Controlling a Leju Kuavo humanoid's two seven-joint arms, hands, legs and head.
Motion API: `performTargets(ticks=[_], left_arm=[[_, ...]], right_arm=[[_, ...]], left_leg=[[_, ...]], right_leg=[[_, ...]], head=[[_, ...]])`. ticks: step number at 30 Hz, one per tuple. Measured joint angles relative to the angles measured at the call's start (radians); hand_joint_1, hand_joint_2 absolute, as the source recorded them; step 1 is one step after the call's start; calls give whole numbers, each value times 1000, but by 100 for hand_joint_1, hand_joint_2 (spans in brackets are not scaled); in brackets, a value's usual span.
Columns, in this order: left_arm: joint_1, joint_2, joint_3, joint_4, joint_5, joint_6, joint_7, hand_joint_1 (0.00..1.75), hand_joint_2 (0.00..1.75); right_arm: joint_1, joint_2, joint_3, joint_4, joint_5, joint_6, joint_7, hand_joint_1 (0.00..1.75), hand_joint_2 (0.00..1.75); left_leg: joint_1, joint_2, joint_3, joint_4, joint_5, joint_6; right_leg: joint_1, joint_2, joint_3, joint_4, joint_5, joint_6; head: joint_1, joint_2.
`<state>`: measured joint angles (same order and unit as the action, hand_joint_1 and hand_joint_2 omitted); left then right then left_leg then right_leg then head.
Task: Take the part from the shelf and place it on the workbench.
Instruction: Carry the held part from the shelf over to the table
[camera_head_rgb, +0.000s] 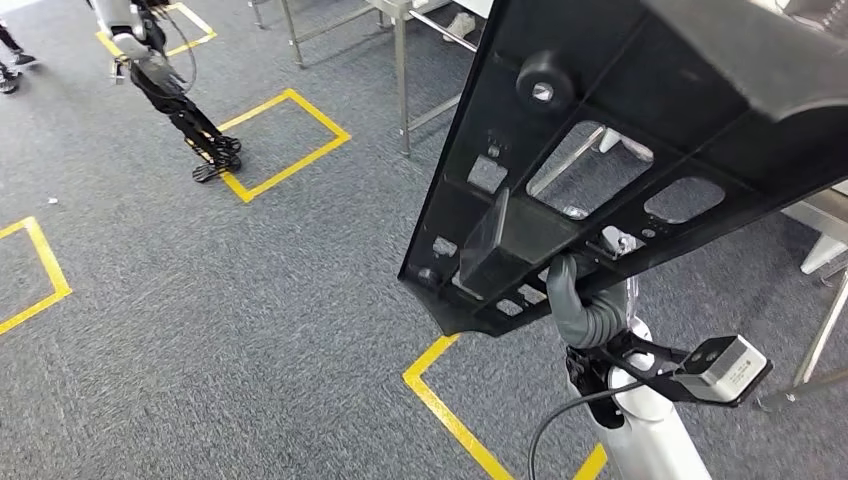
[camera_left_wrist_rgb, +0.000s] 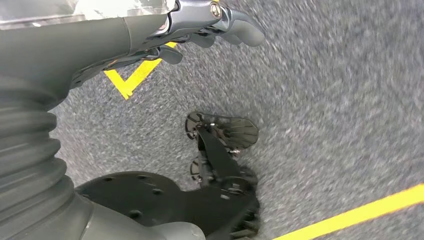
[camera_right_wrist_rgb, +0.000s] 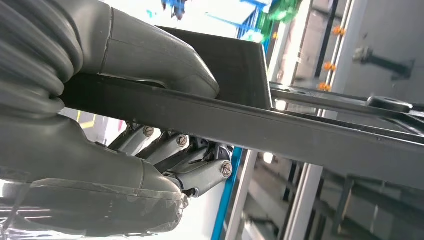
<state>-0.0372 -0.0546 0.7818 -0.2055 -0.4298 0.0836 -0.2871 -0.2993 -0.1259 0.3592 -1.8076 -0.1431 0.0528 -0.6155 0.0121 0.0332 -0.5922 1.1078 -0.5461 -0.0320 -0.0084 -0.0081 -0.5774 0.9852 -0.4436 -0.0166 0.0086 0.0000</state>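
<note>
Your left hand (camera_left_wrist_rgb: 210, 27) hangs over the grey carpet (camera_left_wrist_rgb: 340, 100) in the left wrist view, fingers loosely curled and apart, with nothing between them. A yellow tape corner (camera_left_wrist_rgb: 131, 80) lies on the carpet beneath it, and a further yellow strip (camera_left_wrist_rgb: 360, 214) runs across the near floor.

In the head view, yellow tape squares (camera_head_rgb: 285, 140) mark the carpet on the left side. A second robot (camera_head_rgb: 165, 85) stands at the far left, its dark feet on one taped outline. A person's shoes (camera_head_rgb: 12, 62) show at the left edge. Metal frame legs (camera_head_rgb: 402, 75) stand further back, near the centre top.

The part (camera_head_rgb: 640, 130), a large black moulded panel with several cut-out openings and a round boss, fills the upper right of your head view. It is held tilted in the air above the carpet, resting on no surface. Your right hand (camera_head_rgb: 585, 310) grips its lower edge from beneath, with the silver forearm (camera_head_rgb: 650, 425) rising under it and a wrist camera bracket (camera_head_rgb: 720, 368) just beside. The right wrist view confirms the hold: the thumb (camera_right_wrist_rgb: 150, 55) lies on one face of the panel edge and the fingers (camera_right_wrist_rgb: 200, 170) are folded against the opposite face. Behind the panel that view shows blurred upright metal framing (camera_right_wrist_rgb: 310, 190).
</note>
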Motion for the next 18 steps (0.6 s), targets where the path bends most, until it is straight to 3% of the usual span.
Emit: performTargets(ticks=[2,3,4,6,7,9,11,12,14,16,18], left_arm=[[4,0,0,0,0,-1,0,0,175],[7,0,0,0,-1,-1,0,0,175],[8,0,0,0,-1,-1,0,0,175],[8,0,0,0,-2,-2,0,0,175],[8,0,0,0,-2,-3,0,0,175],[7,0,0,0,-3,-5,0,0,175],[4,-1,1,0,-3,-7,0,0,175],[2,-2,1,0,-3,-8,-1,0,175],[0,-4,1,0,-6,-9,-1,0,175],[0,-5,1,0,-10,-8,0,0,175],[1,-5,1,0,-12,-8,0,0,175]], right_arm=[[3,0,2,2,0,0,0,175,175],[5,0,3,3,0,0,0,175,175],[8,0,4,3,0,0,0,175,175],[9,0,6,3,0,0,1,175,175],[9,0,7,3,0,1,0,175,175],[9,0,9,3,0,1,1,175,175],[9,0,10,3,0,1,1,175,175],[9,0,11,3,0,1,1,175,175],[6,0,11,3,0,1,2,175,175],[3,0,12,3,0,1,3,175,175],[3,0,15,5,0,1,5,175,175]], left_leg=[[0,-21,-66,139,-58,-2],[0,-24,-87,177,-64,-3],[0,-26,-89,175,-48,-2],[2,-43,-43,60,28,3],[3,-64,-13,-9,58,6],[5,-95,22,-89,80,12],[3,-90,27,-99,78,21],[4,-80,28,-104,80,28],[7,-59,33,-115,86,42],[5,-37,34,-119,86,49],[3,-13,34,-118,84,51]], right_leg=[[2,22,0,1,0,-4],[3,34,0,3,-1,-5],[3,47,0,5,-1,-4],[2,73,1,11,-5,-1],[3,84,0,14,-7,2],[2,105,-6,19,-8,12],[0,124,-13,18,-3,26],[-2,123,-14,18,-3,31],[1,83,-32,55,-28,41],[1,32,-89,173,-90,49],[-4,19,-150,295,-133,56]], head=[[-2,0],[-2,0],[-3,0],[-3,0],[-2,0],[-2,0],[-2,0],[-2,0],[2,0],[6,0],[7,0]])
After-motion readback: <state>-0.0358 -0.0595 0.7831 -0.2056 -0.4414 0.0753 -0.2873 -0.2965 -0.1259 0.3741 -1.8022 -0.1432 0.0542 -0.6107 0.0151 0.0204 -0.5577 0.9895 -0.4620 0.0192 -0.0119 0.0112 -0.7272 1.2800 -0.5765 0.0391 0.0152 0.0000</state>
